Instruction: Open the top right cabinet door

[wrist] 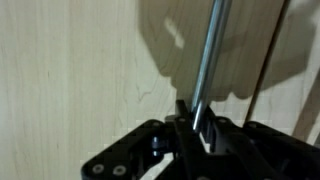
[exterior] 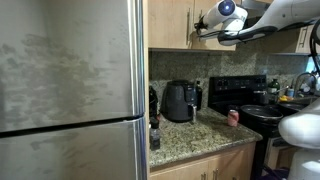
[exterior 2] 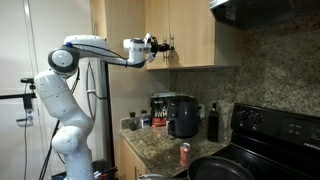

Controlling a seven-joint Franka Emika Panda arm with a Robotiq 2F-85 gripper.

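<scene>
Where the wall cabinets hang above the counter (exterior 2: 150, 140), top right cabinet door (exterior 2: 192, 35): light wood, flush, shut. Bar handle (wrist: 210, 60): clamped between the narrow-set fingers of the gripper (wrist: 195, 122); clearest in wrist view. Below: air fryer (exterior 2: 182, 115), red can (exterior 2: 184, 153), stove (exterior: 240, 100). Fridge (exterior: 70, 80): shown in an exterior view, beside the cabinets.

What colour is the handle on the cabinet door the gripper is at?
Silver; the handle against the light-wood cabinet door shows best in the wrist view.
</scene>
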